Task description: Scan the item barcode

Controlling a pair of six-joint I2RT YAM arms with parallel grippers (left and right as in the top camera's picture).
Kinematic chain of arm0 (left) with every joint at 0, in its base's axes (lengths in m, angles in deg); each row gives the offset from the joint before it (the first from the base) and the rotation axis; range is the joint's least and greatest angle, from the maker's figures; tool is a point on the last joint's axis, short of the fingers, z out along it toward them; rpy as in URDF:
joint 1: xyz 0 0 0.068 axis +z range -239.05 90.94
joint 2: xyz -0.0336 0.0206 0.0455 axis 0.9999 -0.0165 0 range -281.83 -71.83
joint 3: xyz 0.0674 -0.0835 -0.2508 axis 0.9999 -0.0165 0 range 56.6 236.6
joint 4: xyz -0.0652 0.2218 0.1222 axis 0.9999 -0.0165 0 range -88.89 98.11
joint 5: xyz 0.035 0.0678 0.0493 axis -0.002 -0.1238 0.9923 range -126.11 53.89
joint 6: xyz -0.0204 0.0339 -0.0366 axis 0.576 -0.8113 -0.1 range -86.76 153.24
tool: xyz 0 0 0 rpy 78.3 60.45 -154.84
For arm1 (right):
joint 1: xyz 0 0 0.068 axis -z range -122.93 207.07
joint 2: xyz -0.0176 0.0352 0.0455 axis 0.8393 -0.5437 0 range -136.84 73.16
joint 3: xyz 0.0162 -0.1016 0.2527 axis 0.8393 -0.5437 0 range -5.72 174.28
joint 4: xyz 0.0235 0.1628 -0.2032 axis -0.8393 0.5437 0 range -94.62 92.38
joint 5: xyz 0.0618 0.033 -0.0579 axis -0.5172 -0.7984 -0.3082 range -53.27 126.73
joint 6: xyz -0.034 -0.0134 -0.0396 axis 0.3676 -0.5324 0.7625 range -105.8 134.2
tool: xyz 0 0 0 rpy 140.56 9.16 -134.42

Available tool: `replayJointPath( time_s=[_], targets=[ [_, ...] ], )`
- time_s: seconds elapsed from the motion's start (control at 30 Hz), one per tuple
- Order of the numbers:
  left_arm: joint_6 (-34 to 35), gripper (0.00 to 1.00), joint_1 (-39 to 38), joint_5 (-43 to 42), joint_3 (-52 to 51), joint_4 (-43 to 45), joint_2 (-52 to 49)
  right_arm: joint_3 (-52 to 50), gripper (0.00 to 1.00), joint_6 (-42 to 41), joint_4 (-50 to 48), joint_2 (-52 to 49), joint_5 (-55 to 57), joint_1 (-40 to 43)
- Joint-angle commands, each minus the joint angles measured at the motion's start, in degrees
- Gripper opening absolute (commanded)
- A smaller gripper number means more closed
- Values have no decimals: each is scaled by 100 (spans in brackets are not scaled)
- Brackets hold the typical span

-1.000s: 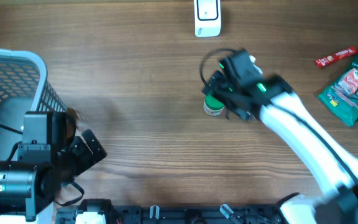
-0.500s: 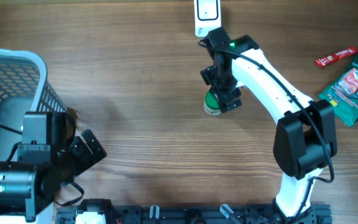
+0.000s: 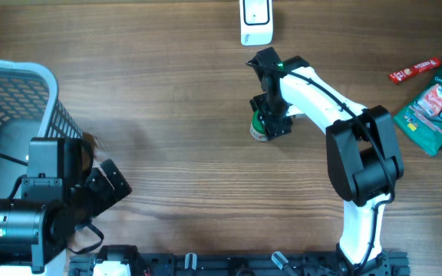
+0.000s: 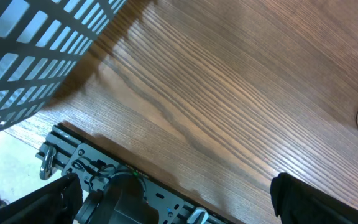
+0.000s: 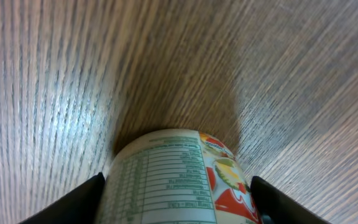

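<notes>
Although most of the brown wood-grain worktop (image 3: 167, 92) lies bare, a large grey plastic mesh basket (image 3: 21, 84) is seen at its left edge. The left pincer (image 4: 176, 183) is held beside it, spread wide and empty. Green and red foil snack packets (image 3: 436, 103) are heaped at the right edge, well apart from the work. A white handheld barcode scanner (image 3: 256, 19) is laid at the far edge, near the middle.

Near the scanner, a small round green-topped tub (image 3: 261, 132) with a printed label is found on the worktop, and the right pincer (image 3: 272, 115) is lowered over it. In the right wrist view the tub is flanked by the two dark fingers (image 5: 79, 199), one on each side. Whether its wall is already pressed cannot be told, but it stands upright.

The tub is judged light and fairly stiff, though thin enough to be dented. Its glossy curved wall is likely to slip, so it is best taken squarely across its widest part with a moderate squeeze. A nutrition table is seen on the label. A barcode is made out there too, and the face that bears it should be left uncovered.
</notes>
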Motion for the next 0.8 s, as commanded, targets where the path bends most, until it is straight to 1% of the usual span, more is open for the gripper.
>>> replayJointPath(
  time_s=[0.0, 0.03, 0.07, 0.1, 0.17, 0.27, 0.37, 0.43, 0.53, 0.57, 0.6, 0.67, 0.77],
  targets=[
    [55, 100, -15, -28, 26, -2, 4, -61, 58, 789, 13, -208, -195, 98],
    [52, 100, -15, -28, 26, -2, 4, -13, 57, 1331, 13, -181, -356, 160],
    [55, 100, -15, -28, 26, -2, 4, 81, 56, 2402, 31, -118, -695, 302],
    [55, 100, -15, -28, 26, -2, 2, 116, 54, 3272, 219, -11, -1071, 459],
    [55, 100, -15, -28, 26, -2, 4, 116, 54, 4280, 745, 229, -1600, 699],
    [55, 100, -15, -28, 26, -2, 4, 116, 55, 6216, 1360, 549, -2756, 883],
    [55, 100, -15, -28, 26, -2, 4, 61, 54, 7530, 2052, 584, -3646, 866],
    [55, 100, -15, -28, 26, -2, 2, -129, 54, 7984, 2343, 584, -3991, 807],
    [55, 100, -15, -28, 26, -2, 4, -649, 53, 8268, 2483, 584, -4277, 634],
    [55, 100, -15, -28, 26, -2, 4, -901, 52, 8489, 2594, 584, -4529, 560],
    [55, 100, -15, -28, 26, -2, 2, -1145, 50, 8544, 2647, 584, -4680, 476],
    [55, 100, -15, -26, 26, -2, 2, -1425, 49, 8487, 2664, 584, -4739, 376],
    [55, 100, -15, -26, 26, -2, 4, -1635, 47, 7582, 2551, 584, -4734, 240]
  ],
)
